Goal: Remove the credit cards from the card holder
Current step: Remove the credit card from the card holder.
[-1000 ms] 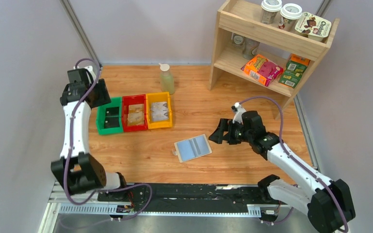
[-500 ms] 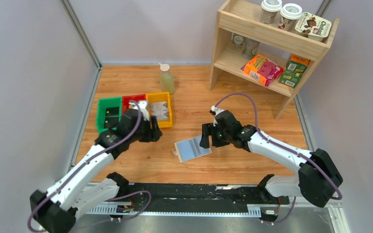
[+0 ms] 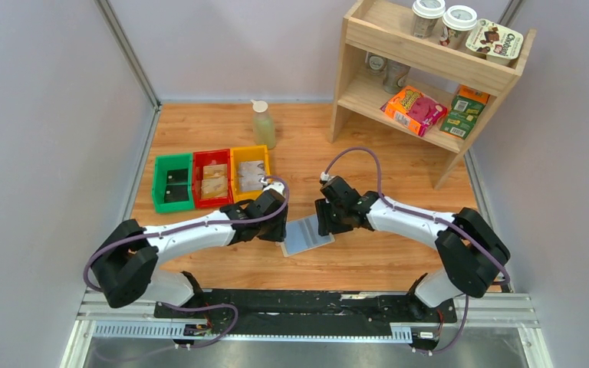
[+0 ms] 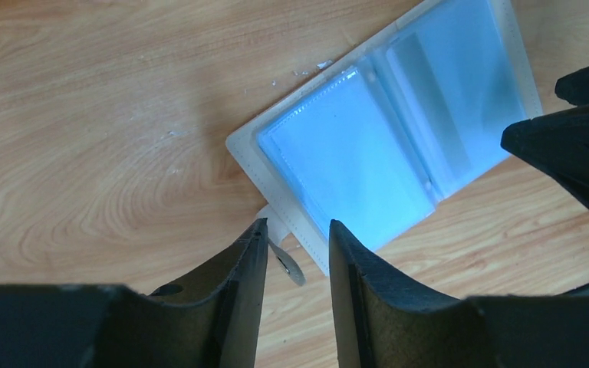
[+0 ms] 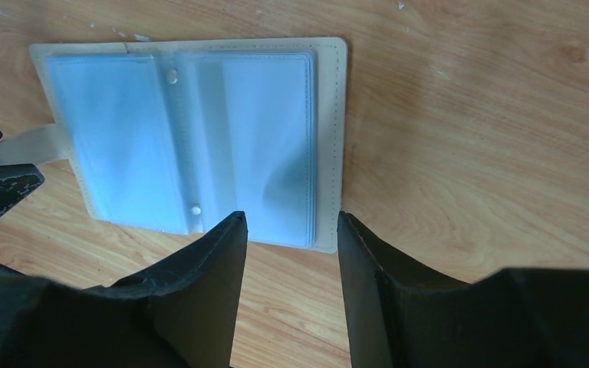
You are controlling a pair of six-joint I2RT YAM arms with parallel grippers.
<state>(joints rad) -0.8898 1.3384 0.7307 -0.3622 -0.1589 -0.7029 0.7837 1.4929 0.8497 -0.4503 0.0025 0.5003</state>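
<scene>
The pale wooden table (image 3: 368,261) carries everything, with a two-tier wooden shelf of cups and snack boxes (image 3: 429,57) at the far right, well apart from the work. Both white-and-black arms reach inward to the middle, one from each side, probably to pin down a light, flat thing that would otherwise slide.

A row of three plastic bins, green (image 3: 158,201), red (image 3: 196,201) and yellow (image 3: 268,184), stands at the far left, within the left arm's reach. It serves as the drop point. The small thin credit cards (image 3: 214,182) lie in these bins, sorted by colour.

The flat beige folding card holder (image 3: 307,234) lies open at the table's centre, pale blue-grey inside up. Its clear pockets look bare in both wrist views, though the glare may hide a card.

The left gripper (image 4: 295,230) hangs at the holder's near left corner. Its fingers are closing and stand a little apart over the small clasp tab (image 4: 280,249), clamping nothing. The right gripper (image 5: 291,222) sits at the right edge, its fingers likewise parted and straddling the rim without pinching it.
</scene>
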